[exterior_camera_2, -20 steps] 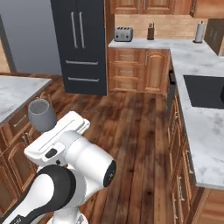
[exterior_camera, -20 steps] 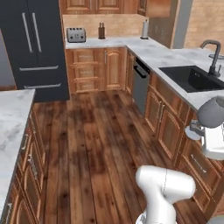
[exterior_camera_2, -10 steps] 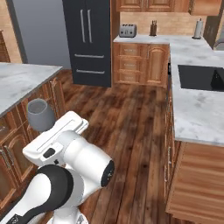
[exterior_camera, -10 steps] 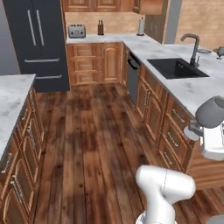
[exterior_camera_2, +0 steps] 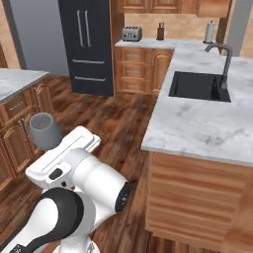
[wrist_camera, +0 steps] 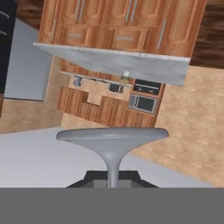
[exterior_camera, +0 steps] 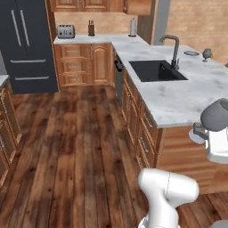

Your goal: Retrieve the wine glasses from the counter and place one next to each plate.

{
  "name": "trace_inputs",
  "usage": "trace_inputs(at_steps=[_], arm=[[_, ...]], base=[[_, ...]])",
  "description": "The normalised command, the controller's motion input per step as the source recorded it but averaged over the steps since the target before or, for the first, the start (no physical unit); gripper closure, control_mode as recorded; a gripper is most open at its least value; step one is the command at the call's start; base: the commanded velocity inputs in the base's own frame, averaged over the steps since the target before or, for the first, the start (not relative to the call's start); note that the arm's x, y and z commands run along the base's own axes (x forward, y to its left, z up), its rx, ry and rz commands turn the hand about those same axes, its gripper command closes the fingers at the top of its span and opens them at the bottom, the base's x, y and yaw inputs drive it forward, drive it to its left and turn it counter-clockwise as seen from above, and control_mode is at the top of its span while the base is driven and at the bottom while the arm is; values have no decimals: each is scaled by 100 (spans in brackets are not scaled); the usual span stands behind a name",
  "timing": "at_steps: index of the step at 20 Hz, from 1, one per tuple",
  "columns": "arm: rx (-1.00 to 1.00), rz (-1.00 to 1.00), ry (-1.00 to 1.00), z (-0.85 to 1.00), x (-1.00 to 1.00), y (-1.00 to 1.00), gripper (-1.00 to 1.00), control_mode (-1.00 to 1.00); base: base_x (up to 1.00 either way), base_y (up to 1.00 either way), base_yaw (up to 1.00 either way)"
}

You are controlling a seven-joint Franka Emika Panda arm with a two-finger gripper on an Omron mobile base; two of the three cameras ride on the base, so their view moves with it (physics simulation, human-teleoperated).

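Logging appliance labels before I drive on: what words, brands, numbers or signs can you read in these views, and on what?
None: no readable text in any view.
Fridge: plain dark doors, no badge.
Toaster: too small to show markings.
Wine glass held in the pincer: unmarked.

Dark plank floor [exterior_camera: 80, 147], black fridge [exterior_camera: 24, 44], brown cabinets [exterior_camera: 84, 62], tan tile backsplash [exterior_camera: 102, 22]

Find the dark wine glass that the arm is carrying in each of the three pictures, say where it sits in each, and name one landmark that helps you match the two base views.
Left base view: wine glass at the right edge, below the marble counter.
Right base view: its bowl at lower left, above the white arm.
Hand view: its round foot and stem at bottom centre, held in the shut gripper.
Shared landmark: the black sink.
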Motion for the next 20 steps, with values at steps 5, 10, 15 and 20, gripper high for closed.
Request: trace_inputs(at_steps=[5,10,15,20], arm=[[0,0,0,0,0,0,100,100],[0,0,0,0,0,0,100,100],[0,0,0,0,0,0,100,100],[0,0,0,0,0,0,100,100]], base=[[16,-88,59],[-27,-24,97],[-82,-60,85],[-100,-90,71]])
